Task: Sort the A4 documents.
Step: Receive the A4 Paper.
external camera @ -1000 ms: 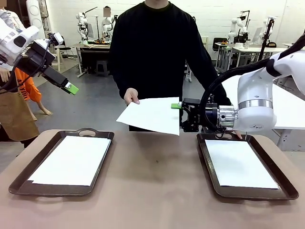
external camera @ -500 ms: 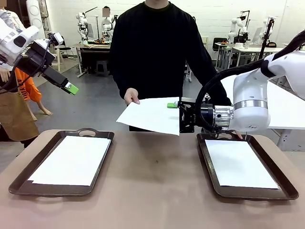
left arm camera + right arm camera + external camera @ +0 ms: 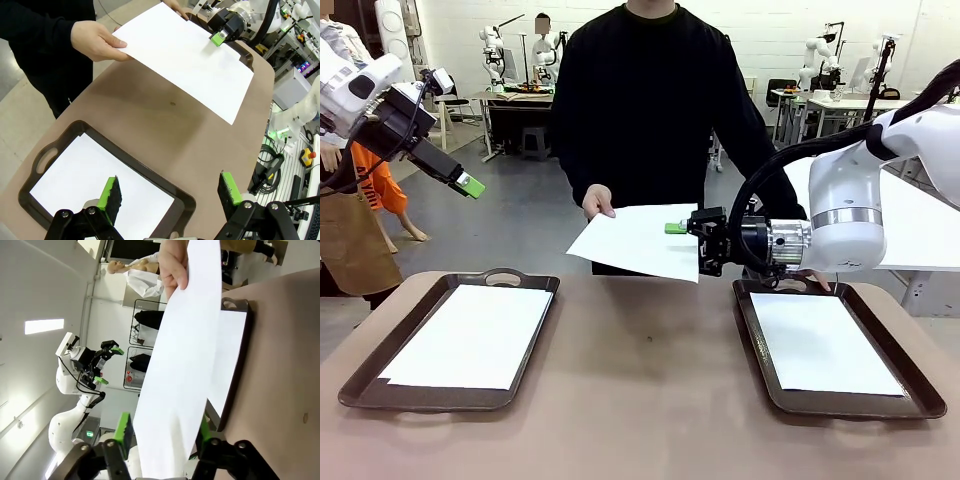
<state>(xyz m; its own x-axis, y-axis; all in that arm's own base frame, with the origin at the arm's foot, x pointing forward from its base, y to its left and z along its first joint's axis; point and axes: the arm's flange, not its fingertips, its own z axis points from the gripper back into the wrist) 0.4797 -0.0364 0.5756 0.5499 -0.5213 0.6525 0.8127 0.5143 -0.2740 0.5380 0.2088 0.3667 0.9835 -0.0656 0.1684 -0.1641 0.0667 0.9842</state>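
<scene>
Right gripper (image 3: pixel 676 235) straddled the held-out A4 sheet's (image 3: pixel 638 240) three-o'clock edge, jaws apart, not clamped; person's hand (image 3: pixel 597 203) pinched at nine. Left gripper (image 3: pixel 468 185) hung wide open, ten o'clock.

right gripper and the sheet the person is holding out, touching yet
Cannot tell. The right wrist view shows the sheet between the right gripper jaws, with a gap on the left pad side; the other side is hidden.

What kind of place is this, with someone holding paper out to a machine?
Probably a robotics lab: a right gripper is at a held-out sheet, a left gripper waits raised, and more robot arms stand on benches behind the person.
</scene>
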